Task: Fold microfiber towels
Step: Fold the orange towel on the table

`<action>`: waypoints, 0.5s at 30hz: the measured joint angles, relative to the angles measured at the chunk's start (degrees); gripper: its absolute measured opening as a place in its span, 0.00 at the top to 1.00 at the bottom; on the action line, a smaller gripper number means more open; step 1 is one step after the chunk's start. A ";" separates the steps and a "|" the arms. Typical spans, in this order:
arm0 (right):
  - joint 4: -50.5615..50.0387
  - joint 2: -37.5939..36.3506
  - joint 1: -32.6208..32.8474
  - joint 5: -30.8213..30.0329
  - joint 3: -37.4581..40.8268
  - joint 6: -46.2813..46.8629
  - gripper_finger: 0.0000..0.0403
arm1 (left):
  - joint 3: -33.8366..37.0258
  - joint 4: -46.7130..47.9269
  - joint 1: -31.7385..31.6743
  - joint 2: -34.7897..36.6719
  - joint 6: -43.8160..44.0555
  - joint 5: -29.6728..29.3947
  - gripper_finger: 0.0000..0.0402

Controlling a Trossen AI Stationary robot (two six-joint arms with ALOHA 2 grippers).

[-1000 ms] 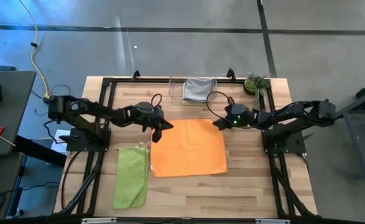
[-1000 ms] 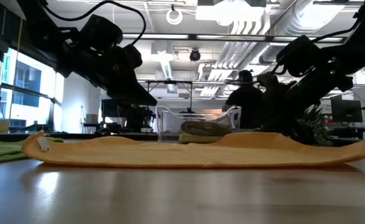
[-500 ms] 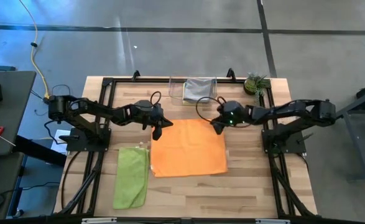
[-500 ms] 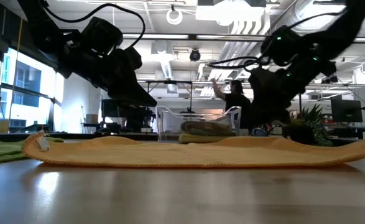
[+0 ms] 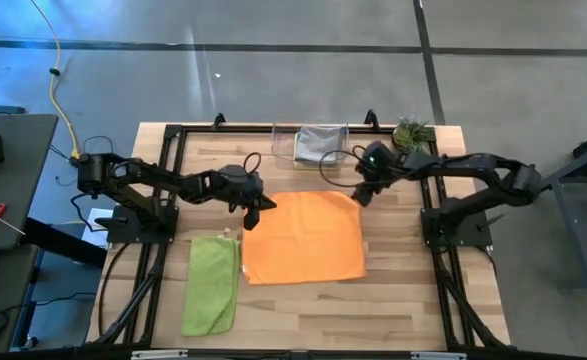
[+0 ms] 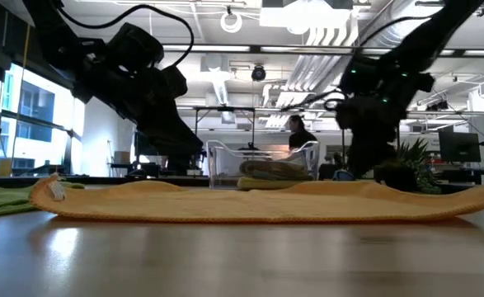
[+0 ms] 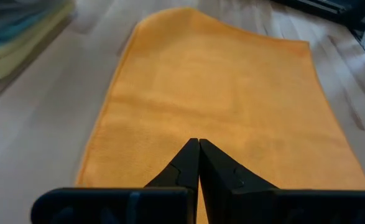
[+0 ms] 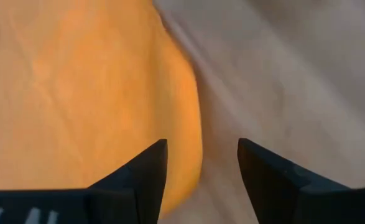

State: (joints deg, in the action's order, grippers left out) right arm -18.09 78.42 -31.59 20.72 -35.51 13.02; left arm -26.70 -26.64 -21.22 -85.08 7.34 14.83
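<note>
overhead, table-level, two wrist views

The left hand (image 5: 252,215) hangs low with fingers pressed together. The right hand (image 5: 361,195) reaches inward, fingers (image 8: 146,175) spread apart, holding nothing.

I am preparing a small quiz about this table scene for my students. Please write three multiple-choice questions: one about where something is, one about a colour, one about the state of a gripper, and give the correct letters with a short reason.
1. Where does the lime green towel lie?
A. in the clear bin
B. on the table beside the orange towel, on the left arm's side
C. on top of the orange towel

2. What colour is the towel spread flat between the two arms?
A. orange
B. grey
C. teal

3. How does the right gripper stand?
A. shut on the towel
B. shut, holding nothing
C. open, over the towel's edge

Answers:
1 B: the high view shows it alongside the orange towel.
2 A: both wrist views look onto orange cloth.
3 C: the right wrist view shows its fingers apart.
</note>
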 joint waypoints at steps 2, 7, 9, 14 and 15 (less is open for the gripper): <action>0.90 -2.71 0.48 0.30 3.58 4.15 0.53 | 0.00 0.03 0.25 0.00 -0.04 0.02 1.00; 5.71 -11.38 3.67 -2.33 12.88 20.30 0.53 | 0.00 -0.21 -0.16 0.00 -0.03 0.00 1.00; 8.83 -14.29 5.70 -3.97 16.47 28.50 0.53 | 0.00 -0.27 -0.54 0.00 -0.03 -0.04 1.00; 21.45 -16.93 11.15 -8.20 24.26 46.61 0.53 | -0.02 -0.56 -0.56 0.00 -0.02 -0.20 1.00; 23.15 -16.90 12.06 -9.43 25.16 48.89 0.53 | -0.01 -0.60 -0.56 0.00 -0.01 -0.20 1.00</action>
State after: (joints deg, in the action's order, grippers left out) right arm 5.06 61.53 -19.53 11.29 -10.35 61.91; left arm -26.71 -27.24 -21.78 -85.08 7.33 14.63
